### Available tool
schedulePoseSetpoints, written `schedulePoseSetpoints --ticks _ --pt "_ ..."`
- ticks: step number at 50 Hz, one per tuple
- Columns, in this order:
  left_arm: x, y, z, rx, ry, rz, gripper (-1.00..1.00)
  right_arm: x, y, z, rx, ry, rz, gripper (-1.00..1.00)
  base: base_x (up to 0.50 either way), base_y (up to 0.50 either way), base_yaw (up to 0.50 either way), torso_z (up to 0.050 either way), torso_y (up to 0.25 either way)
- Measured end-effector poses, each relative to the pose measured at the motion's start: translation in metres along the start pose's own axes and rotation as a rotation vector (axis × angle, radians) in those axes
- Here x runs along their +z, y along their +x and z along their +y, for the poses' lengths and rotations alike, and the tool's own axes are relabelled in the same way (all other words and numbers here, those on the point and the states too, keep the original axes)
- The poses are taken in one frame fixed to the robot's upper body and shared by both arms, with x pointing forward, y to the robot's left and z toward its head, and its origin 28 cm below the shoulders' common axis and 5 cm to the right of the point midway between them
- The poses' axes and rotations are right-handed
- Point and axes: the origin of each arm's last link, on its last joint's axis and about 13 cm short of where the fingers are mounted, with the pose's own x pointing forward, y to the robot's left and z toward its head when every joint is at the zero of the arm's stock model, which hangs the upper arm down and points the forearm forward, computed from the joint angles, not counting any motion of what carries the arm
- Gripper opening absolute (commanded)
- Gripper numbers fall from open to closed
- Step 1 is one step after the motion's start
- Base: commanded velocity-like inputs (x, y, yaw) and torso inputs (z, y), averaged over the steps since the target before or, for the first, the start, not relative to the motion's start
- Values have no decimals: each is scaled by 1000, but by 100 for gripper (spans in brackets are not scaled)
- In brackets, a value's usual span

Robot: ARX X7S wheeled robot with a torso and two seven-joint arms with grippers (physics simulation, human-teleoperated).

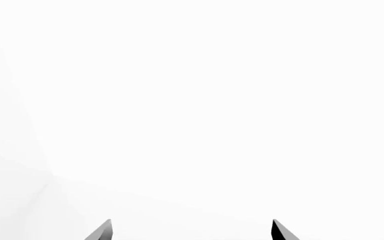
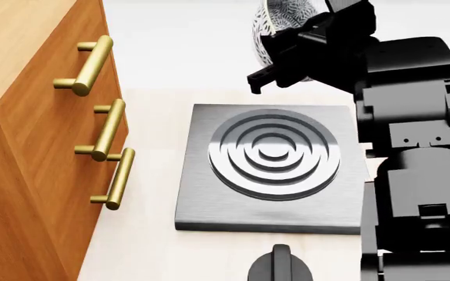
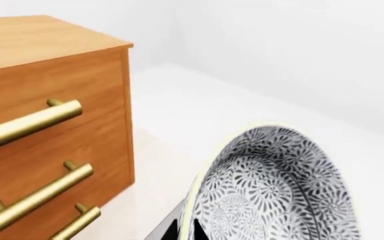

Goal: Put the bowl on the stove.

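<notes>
Over at the far left of the stove (image 2: pixel 272 167), a wooden drawer cabinet (image 2: pixel 41 134) with three brass handles (image 2: pixel 104 130), close to the slab's edge but not touching. Worth minding on any sideways swing. Moving right: stove lying flat and bare, ringed burner (image 2: pixel 273 153) dead centre, nothing on it. Just in front of the stove, a small black knob (image 2: pixel 278 266), out of the drop path.

Up beyond the stove's far right corner, the bowl (image 2: pixel 281 20) held aloft and tipped on its side, rim pinched by the right gripper (image 2: pixel 283 55); from the right wrist view, speckled inside facing the camera, fingers mostly hidden behind the rim. Looks like stiff glazed ceramic: likely slick, chippable, moderately weighty. Rim grip seems sensible, though a thin wall between fingers could pivot. Needs levelling before lowering onto the burner, judged from the tilt. Raised rings could rock a carelessly set base.

Left gripper (image 1: pixel 192 231) elsewhere, facing blank white, tips spread apart, holding nothing.
</notes>
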Motion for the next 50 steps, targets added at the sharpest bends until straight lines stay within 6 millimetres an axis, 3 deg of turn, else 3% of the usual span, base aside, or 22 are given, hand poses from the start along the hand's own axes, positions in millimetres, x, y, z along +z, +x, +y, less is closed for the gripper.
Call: schedulePoseSetpoints --ticks 16,28,36,50 --pt "-1 -1 -1 -7 21 2 100 -3 2 2 -25 33 9 -100 0 0 0 0 -206" --pt "-1 -1 -1 -5 25 -1 100 -4 2 3 -30 37 13 -100 0 0 0 0 -14" --pt "-1 -1 -1 -8 33 -4 100 -3 3 4 -31 42 8 -100 0 0 0 0 -221" --pt "-1 -1 0 1 25 -5 100 -4 3 4 -41 46 10 -100 0 0 0 0 -1"
